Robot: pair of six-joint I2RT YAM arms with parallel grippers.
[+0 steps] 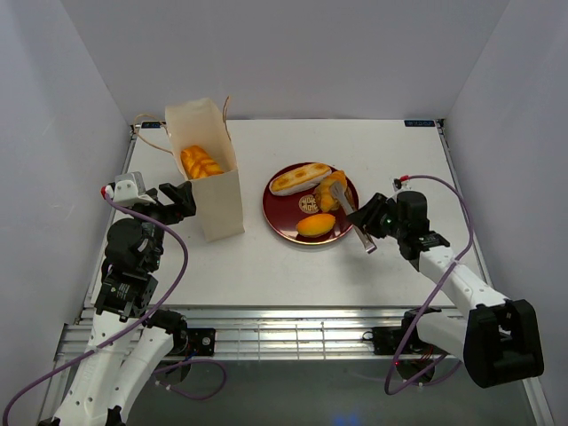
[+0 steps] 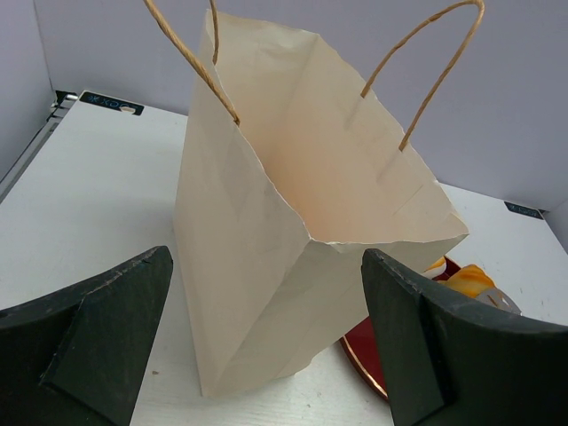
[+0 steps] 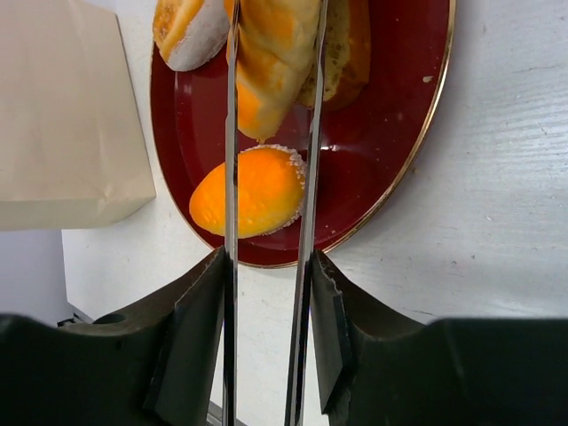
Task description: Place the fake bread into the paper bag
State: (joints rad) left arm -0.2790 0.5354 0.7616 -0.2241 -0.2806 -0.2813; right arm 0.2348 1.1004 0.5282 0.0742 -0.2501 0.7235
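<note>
Left gripper (image 1: 187,201): jaws wide apart, parked at the bag's 8 o'clock, just beside its wall; touching or not, can't tell.
Bag (image 1: 217,200): upright at 10 o'clock on the table (image 1: 355,142), mouth open.
Bread in bag: one ridged golden piece (image 1: 201,162) lies inside.
Plate (image 1: 277,206): dark red, mid-table, at the bag's 3 o'clock.
Bread on plate: long roll (image 1: 300,178) at 12 o'clock, golden pastry (image 3: 266,53) at 2, oval bun (image 1: 316,224) at 6.
Tongs (image 1: 355,222): in from the plate's 4 o'clock, arms pinched around that golden pastry.
Right gripper (image 3: 266,302): clamped on the tongs' arms.
</note>
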